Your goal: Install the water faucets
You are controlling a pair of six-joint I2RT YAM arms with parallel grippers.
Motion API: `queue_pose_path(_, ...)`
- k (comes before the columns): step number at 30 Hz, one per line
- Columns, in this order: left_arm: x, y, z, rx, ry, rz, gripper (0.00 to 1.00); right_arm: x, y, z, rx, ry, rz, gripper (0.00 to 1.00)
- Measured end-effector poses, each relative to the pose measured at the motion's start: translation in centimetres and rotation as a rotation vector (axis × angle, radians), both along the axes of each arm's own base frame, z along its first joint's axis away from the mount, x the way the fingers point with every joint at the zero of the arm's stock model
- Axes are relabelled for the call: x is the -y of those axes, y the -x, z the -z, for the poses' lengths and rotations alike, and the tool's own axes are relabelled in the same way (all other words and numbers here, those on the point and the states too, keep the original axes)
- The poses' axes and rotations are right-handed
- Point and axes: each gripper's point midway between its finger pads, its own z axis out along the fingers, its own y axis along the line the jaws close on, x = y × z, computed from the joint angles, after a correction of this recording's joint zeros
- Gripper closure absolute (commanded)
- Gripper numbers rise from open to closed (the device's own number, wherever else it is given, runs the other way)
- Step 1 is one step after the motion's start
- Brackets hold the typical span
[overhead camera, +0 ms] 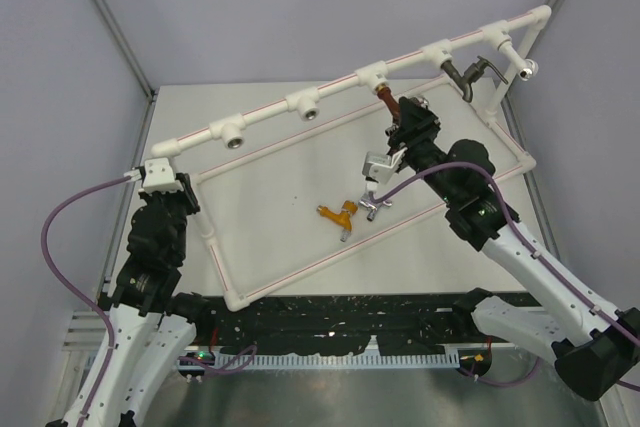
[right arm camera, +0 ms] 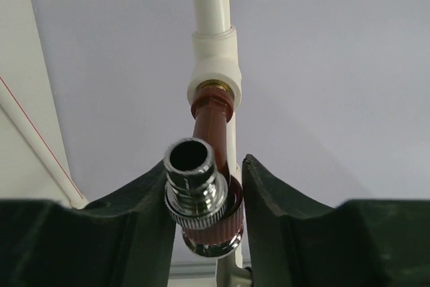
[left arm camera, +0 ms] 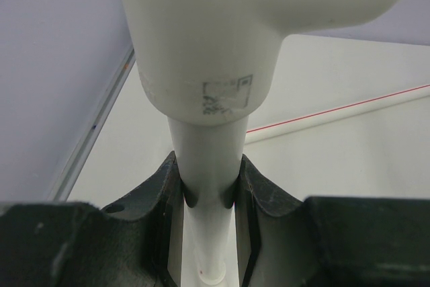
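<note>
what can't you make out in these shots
1. Right wrist view: how far the red-brown faucet is threaded in; its socket hides the joint.
2. Top view: the silver faucet is too small to tell how it lies.
3. Left wrist view: the white pipe frame fills the picture, its fitting cut off at the top edge.

The white pipe frame (left arm camera: 201,45) is blurred and runs off at 12 o'clock; from above, the right gripper (overhead camera: 396,115) hides the 6 o'clock end of the red-brown faucet (overhead camera: 384,97).
</note>
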Motion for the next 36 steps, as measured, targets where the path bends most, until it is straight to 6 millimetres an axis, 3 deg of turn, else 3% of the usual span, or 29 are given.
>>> queue_pose_path(3, 0.0, 0.0, 0.0, 0.000, 0.000, 0.002, 1.00, -0.4, -0.2, 0.7, -0.040, -0.037, -0.019, 0.79)
queue_pose_path(9, 0.0, 0.0, 0.0, 0.000, 0.000, 0.001, 1.00, -0.8, -0.2, 0.8, -0.140, -0.235, -0.061, 0.95)
queue_pose_path(15, 0.0, 0.0, 0.0, 0.001, 0.000, -0.001, 1.00, -1.3, -0.2, 1.2, -0.319, -0.692, -0.144, 0.95)
queue_pose_path(21, 0.0, 0.0, 0.0, 0.001, 0.000, 0.000, 1.00, -1.4, -0.2, 1.4, -0.553, -1.396, -0.271, 0.95)
queue_pose_path(26, 0.0, 0.0, 0.0, 0.001, 0.000, 0.003, 1.00, -1.2, -0.4, 1.5, -0.707, -1.870, -0.386, 0.95)
queue_pose_path(33, 0.1, 0.0, 0.0, 0.002, 0.001, 0.008, 1.00, -1.3, -0.5, 1.2, -0.872, -2.325, -0.549, 0.93)
queue_pose_path(36, 0.1, -0.1, 0.0, 0.002, 0.001, 0.008, 1.00, -1.3, -0.5, 1.0, -0.918, -2.439, -0.606, 0.79)
